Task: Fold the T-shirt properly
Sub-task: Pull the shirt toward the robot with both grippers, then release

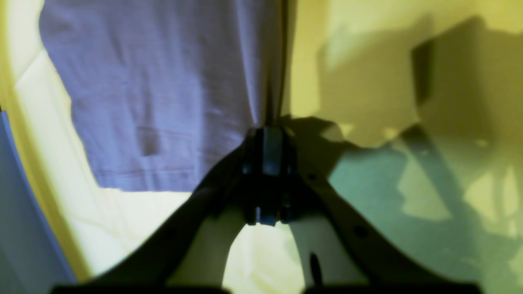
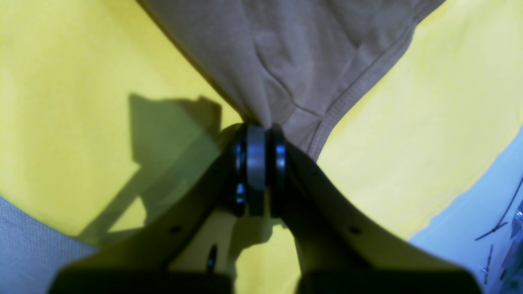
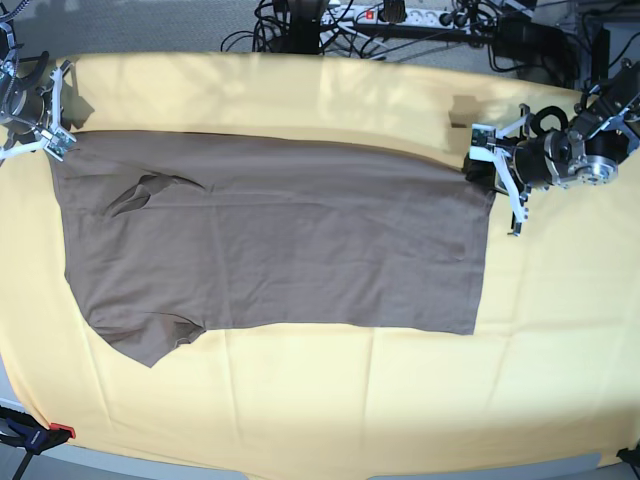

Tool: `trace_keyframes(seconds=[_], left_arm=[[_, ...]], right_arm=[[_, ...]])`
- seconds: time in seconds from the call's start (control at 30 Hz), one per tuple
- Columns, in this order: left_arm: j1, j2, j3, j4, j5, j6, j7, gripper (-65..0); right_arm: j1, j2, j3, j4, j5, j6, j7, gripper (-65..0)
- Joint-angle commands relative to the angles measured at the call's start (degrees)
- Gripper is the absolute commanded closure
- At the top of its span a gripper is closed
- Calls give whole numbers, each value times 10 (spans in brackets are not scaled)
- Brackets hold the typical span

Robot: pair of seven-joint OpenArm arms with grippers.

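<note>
The taupe-brown T-shirt (image 3: 280, 240) is spread out over the yellow cloth, its far edge held up by both grippers, with one sleeve (image 3: 150, 340) sticking out at the near left and a small wrinkle (image 3: 150, 188) near the far left. My left gripper (image 3: 497, 168) is at the shirt's far right corner. In the left wrist view this left gripper (image 1: 267, 132) is shut, with the shirt (image 1: 163, 94) edge pinched at its tips. My right gripper (image 3: 52, 125) is at the shirt's far left corner. Seen from the right wrist, the right gripper (image 2: 259, 130) is shut on bunched shirt fabric (image 2: 294, 61) beside a stitched hem.
The yellow cloth (image 3: 350, 400) covers most of the table. Cables and a power strip (image 3: 400, 14) run along the back edge. A clamp (image 3: 45, 434) sits at the near left corner. Yellow cloth shows in front of and to the right of the shirt.
</note>
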Motion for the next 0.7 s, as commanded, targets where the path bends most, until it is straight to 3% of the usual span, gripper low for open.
trace_keyframes(seconds=[0.0, 0.07, 0.27, 0.37, 0.47, 0.67], left_arm=[[-13, -22, -6, 16, -5, 5, 0, 0], [-14, -41, -6, 38, -11, 0, 0, 0], [-14, -100, -6, 86, -35, -60, -11, 0], [-14, -122, -6, 90, -35, -63, -47, 0], [-14, -132, -6, 90, -35, -95, -75, 0], [-12, -143, -6, 90, -35, -95, -130, 0]], right_arm=[[2, 13, 7, 13, -2, 5, -4, 0], [2, 14, 7, 26, 11, 22, -15, 0], [1, 36, 7, 52, 96, 63, -90, 0], [-2, 55, 7, 52, 122, 63, -108, 0], [-2, 67, 7, 52, 157, 63, -139, 0], [-2, 72, 7, 52, 219, 63, -204, 0]])
